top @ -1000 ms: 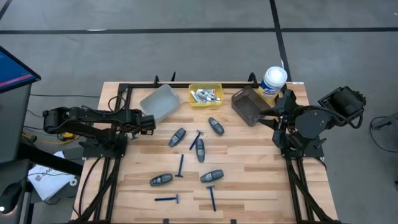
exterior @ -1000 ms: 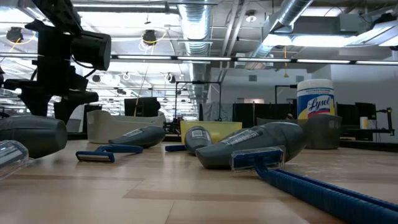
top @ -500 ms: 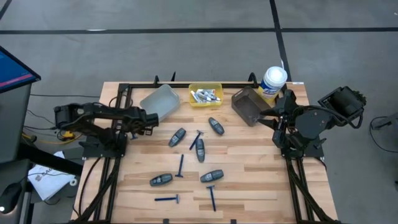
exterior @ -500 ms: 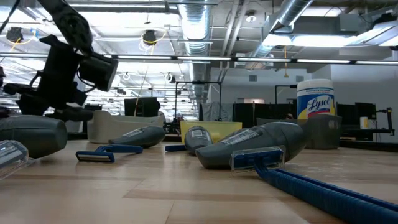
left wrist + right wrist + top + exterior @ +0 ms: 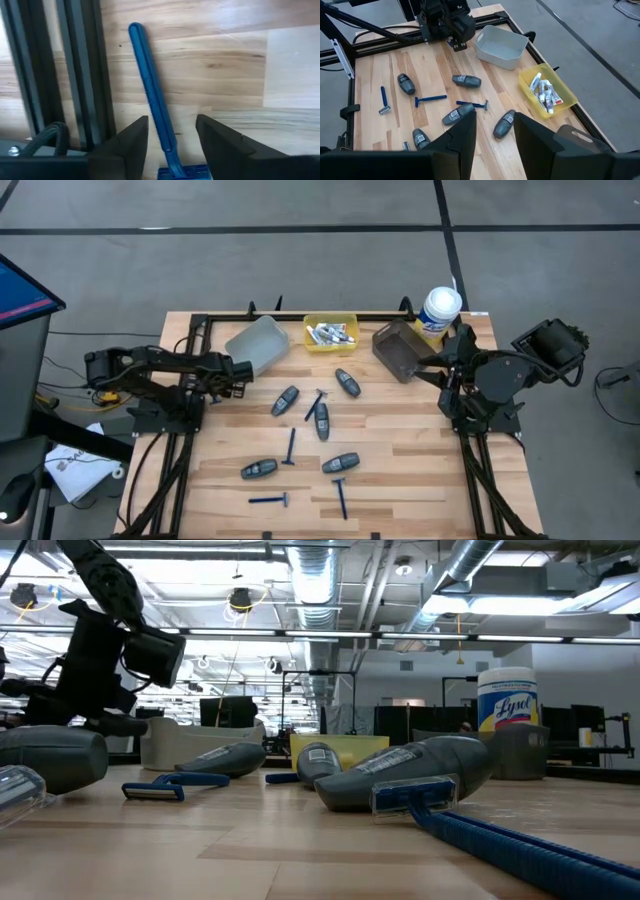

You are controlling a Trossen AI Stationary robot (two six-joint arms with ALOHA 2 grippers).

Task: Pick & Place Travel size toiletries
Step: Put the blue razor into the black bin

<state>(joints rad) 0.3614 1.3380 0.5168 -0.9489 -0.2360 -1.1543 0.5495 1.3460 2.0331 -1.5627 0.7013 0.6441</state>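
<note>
While the left claw [image 5: 172,125] hangs low beyond the grey bin [image 5: 258,345], on the side away from the yellow bin [image 5: 350,320], its two fingers [image 5: 132,140] stand moderately apart, astride a thin blue razor [image 5: 150,85]. Wood shows on either side of the razor's handle, so neither finger presses on it. The razor's head sits down between the fingers. Whether it rests flat on the table [image 5: 420,460] cannot be told.

The yellow bin holds the white mini tubes [image 5: 330,333]. In front of the yellow bin, five dark grey pods are spread over the table:
- one just before it [image 5: 347,382]
- two a little farther out [image 5: 285,400] [image 5: 322,420]
- two far from it, toward the near edge [image 5: 260,469] [image 5: 341,463]

Four more blue razors lie among the pods. One [image 5: 314,404] is between the two middle pods, another [image 5: 291,447] is farther from the yellow bin, and two [image 5: 269,500] [image 5: 340,498] are the farthest of all.

The brown bin [image 5: 397,350] sits on the yellow bin's other side, with a wipes canister [image 5: 440,308] beyond it. The right claw [image 5: 495,120] waits past the brown bin, raised over the table, with a narrow gap between its fingers and nothing in it.
</note>
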